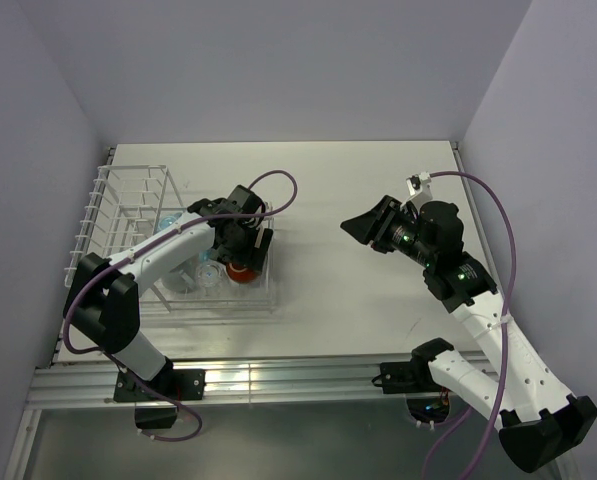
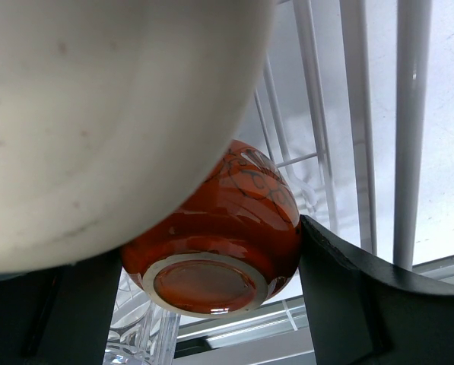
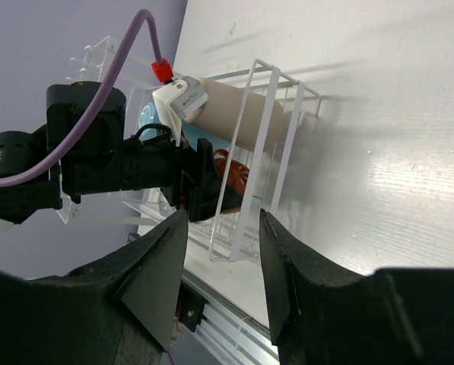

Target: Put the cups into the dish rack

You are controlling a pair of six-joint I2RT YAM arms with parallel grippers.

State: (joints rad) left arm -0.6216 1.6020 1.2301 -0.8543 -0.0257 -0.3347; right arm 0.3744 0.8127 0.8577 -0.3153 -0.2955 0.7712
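Gripping red mug in left pincer, base facing wrist, mouth toward rack, right pincer parted

The white wire dish rack lies at the table's 9 o'clock. My left gripper clasps the red-orange cup, glossy, base toward my wrist, at the rack's 4 o'clock corner. The cream cup sits just beside it at 10 o'clock. Light blue cups stand deeper in the rack.
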